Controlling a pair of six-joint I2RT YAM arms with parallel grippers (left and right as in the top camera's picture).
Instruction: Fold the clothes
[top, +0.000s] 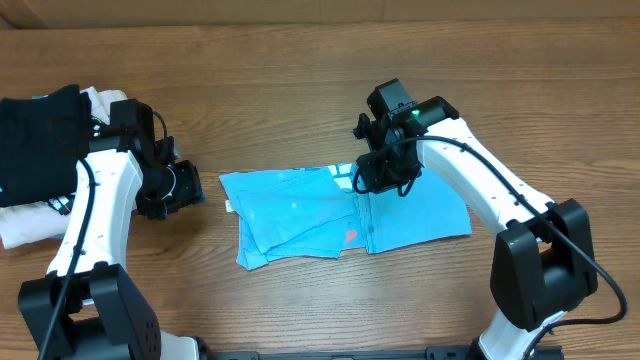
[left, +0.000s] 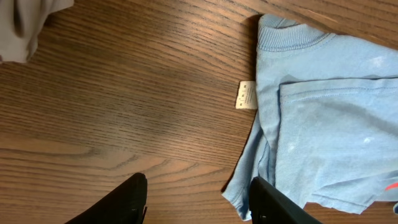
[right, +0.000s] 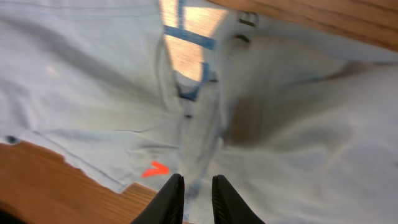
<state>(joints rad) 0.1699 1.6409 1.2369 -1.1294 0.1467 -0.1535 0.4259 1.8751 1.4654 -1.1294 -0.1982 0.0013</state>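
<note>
**Half-folded shirt, right jaws low on the fold: snag risk**

The light sky-blue cotton T-shirt (top: 300, 215) lies in the middle of the wooden worktop (top: 300, 90), somewhat nearer the robot's edge than the far one. It is partly folded. Layers overlap unevenly on its left side, and a seam ridge runs from the far hem toward the near hem.

The right gripper (top: 383, 180) sits over the shirt's far hem, right on that ridge. In the right wrist view its jaws are only a narrow slit apart above the cloth, close to a small coral-red mark (right: 155, 169). I cannot tell whether they pinch fabric or have let it go.

The left gripper (top: 183, 190) is off the shirt toward the worktop's left edge. Its jaws are released, with bare wood between them, just beside the collar and a small white label (left: 246, 96).

If cloth is caught in that slit, a rising right arm would likely drag the ridge up and undo the fold. Thin cotton may also let the jaws take two layers instead of one. The skewed left layers could lock in a crooked edge if folded over as they lie.

The left arm is close to the folded black garment (top: 35, 140) and the cream garment (top: 25, 225) at the left edge. A wide swing might disturb them.
</note>
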